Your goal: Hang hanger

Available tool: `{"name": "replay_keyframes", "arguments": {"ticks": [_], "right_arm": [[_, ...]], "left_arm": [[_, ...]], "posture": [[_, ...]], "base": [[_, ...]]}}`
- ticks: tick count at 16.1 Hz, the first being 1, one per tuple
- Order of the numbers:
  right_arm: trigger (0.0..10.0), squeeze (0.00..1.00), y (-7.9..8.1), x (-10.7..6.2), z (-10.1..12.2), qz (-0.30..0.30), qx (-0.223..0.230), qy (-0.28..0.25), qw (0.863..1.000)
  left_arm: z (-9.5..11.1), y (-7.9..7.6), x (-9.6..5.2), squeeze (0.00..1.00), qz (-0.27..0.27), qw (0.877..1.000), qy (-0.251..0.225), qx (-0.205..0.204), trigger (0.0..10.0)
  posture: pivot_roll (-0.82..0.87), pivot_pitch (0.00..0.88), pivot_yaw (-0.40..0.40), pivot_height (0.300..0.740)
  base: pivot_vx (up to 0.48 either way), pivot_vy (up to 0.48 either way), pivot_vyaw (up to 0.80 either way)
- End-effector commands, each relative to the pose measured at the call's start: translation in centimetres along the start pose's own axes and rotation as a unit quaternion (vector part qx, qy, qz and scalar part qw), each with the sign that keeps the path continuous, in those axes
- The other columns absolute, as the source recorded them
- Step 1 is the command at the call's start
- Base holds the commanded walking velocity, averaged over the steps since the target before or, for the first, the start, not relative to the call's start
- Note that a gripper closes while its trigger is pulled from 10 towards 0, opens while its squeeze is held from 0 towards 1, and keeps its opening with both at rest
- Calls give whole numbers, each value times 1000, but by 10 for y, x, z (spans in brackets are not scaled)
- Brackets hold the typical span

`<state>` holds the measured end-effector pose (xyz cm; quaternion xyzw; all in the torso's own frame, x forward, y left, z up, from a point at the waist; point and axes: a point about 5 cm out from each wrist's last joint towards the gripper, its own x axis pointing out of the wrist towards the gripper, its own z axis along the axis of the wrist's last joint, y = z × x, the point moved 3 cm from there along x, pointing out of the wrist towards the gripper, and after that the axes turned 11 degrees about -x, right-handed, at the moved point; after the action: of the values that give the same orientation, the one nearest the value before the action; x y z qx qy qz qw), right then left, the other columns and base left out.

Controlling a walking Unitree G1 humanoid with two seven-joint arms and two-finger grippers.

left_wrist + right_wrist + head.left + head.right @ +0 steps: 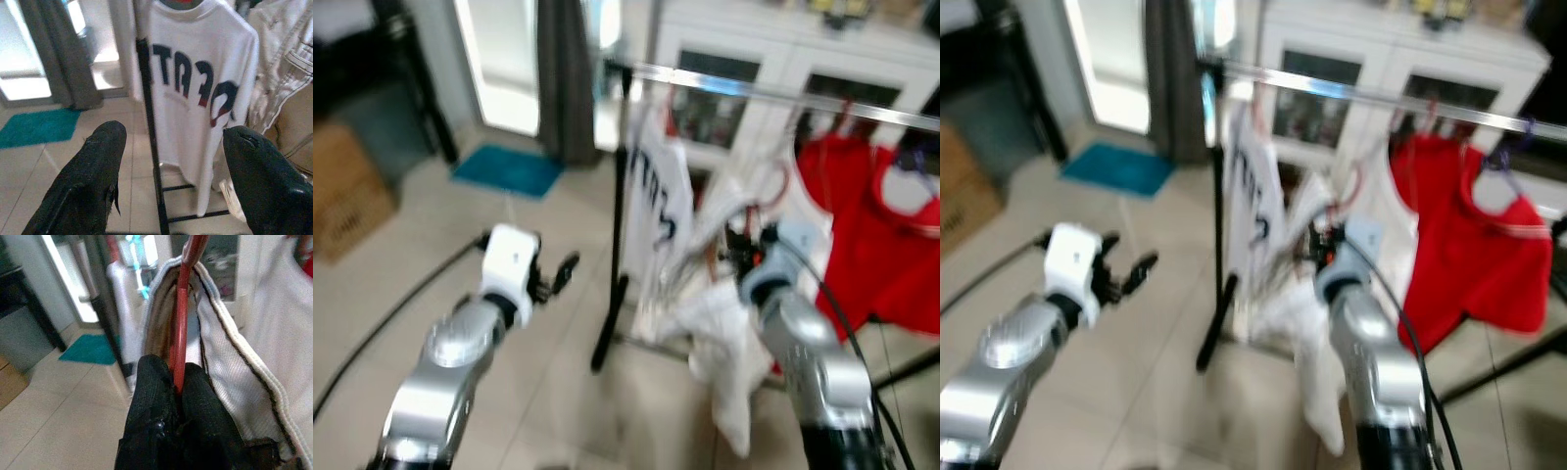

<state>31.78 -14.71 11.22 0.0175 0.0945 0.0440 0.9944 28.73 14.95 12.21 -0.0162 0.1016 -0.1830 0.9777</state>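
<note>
Right gripper (pixel 178 396) pinching red hanger (pixel 185 298), fingers pressed together on its wire; white garment (pixel 729 362) draped from it; hanger's long axis runs up from fingers toward rail (pixel 783 95), above and ahead; left gripper (pixel 171 161) spread wide, empty, facing printed white shirt (pixel 200 98); right arm clearly nearer rail.

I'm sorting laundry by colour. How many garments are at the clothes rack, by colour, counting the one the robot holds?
Red: 2, the red tops.
White or cream: 3, the printed T-shirt, the plain white top beside the red tops, and the cream garment on the red hanger in the right claw.
Total: 5 (the view is blurred).
</note>
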Motion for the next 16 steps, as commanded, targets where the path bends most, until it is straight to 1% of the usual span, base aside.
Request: {"name": "replay_keyframes", "arguments": {"ticks": [1, 6, 10, 12, 14, 16], "right_arm": [[10000, 0, -17, -2, 17, -28, -11, -36, 999], [10000, 0, -8, 0, 15, -2, -14, -36, 999], [10000, 0, -7, 2, 17, 0, -15, -39, 999], [10000, 0, -8, 2, 20, -3, -23, -47, 999], [10000, 0, -13, 3, 21, -16, -44, -53, 997], [10000, 0, -15, 3, 22, -21, -52, -57, 997]], "left_arm": [[6, -13, 5, 0, -27, 1000, -11, 2, 10000], [7, -13, 4, 0, -28, 999, -12, 10, 10000], [7, -13, 4, 0, -28, 999, -12, 14, 10000], [7, -13, 4, 0, -29, 999, -12, 15, 10000], [7, -14, 4, 0, -31, 999, -12, 16, 10000], [7, -15, 4, 0, -32, 999, -12, 17, 10000]], "posture": [[70, 12, -47, 740], [82, 8, -52, 740], [87, 0, -57, 740], [88, 0, -58, 740], [90, 0, -62, 740], [92, 0, -63, 740]], "base": [[360, 0, 0], [359, 0, 0], [360, 0, 0], [360, 0, 0], [356, 0, 0], [358, 0, 0]]}}
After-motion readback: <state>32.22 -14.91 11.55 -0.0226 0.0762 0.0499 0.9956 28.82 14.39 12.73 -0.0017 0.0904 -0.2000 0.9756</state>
